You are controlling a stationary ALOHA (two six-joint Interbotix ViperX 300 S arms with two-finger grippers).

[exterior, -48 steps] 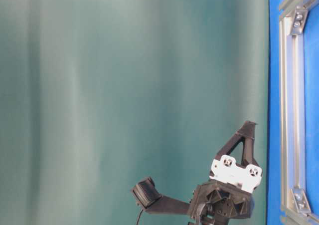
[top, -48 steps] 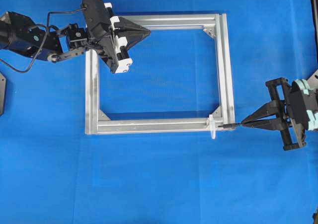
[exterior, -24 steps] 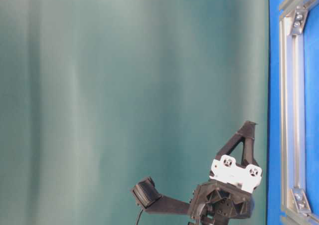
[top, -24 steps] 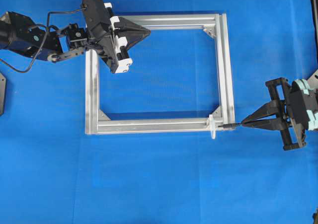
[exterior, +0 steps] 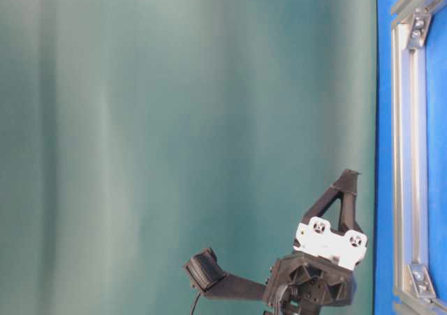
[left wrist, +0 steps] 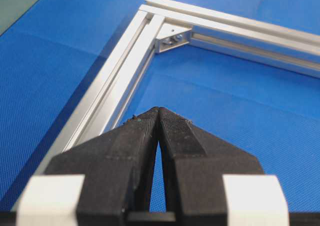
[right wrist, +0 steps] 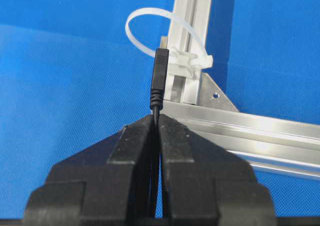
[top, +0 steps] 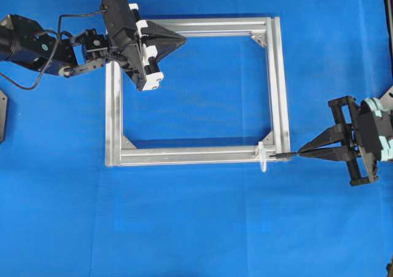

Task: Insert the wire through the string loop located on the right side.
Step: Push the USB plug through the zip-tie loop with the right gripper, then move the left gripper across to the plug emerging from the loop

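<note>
The right gripper [right wrist: 156, 120] is clenched on the wire [right wrist: 159, 80], pinching the thin black cable just behind its thicker plug tip. In the right wrist view the plug sticks out ahead of the fingertips [right wrist: 137, 133] and its end stands at the loop [right wrist: 150, 28], a white translucent strap that arches up and to the left from a small white clip on the frame [right wrist: 235, 123]. Whether the plug tip has entered the loop or only sits in front of it cannot be told. From overhead, the right gripper [top: 307, 152] lies near the right edge of the table [top: 196, 228], pointing left, with the wire [top: 284, 156] reaching to the frame's near right corner, where the loop [top: 262, 157] stands on the near bar just beside that corner.

The left gripper [left wrist: 158, 113] is closed on nothing, its fingers pressed together at the tips. In the left wrist view it hangs over the blue table [left wrist: 240, 110] just inside a bar of the frame [left wrist: 115, 90], with a bracketed corner ahead. From overhead, the left gripper [top: 182, 40] sits over the frame's [top: 190, 25] far bar near the far left corner, pointing right, well apart from the loop. The table-level view shows the left gripper [exterior: 347, 182] from behind, beside the frame [exterior: 401, 154].
</note>
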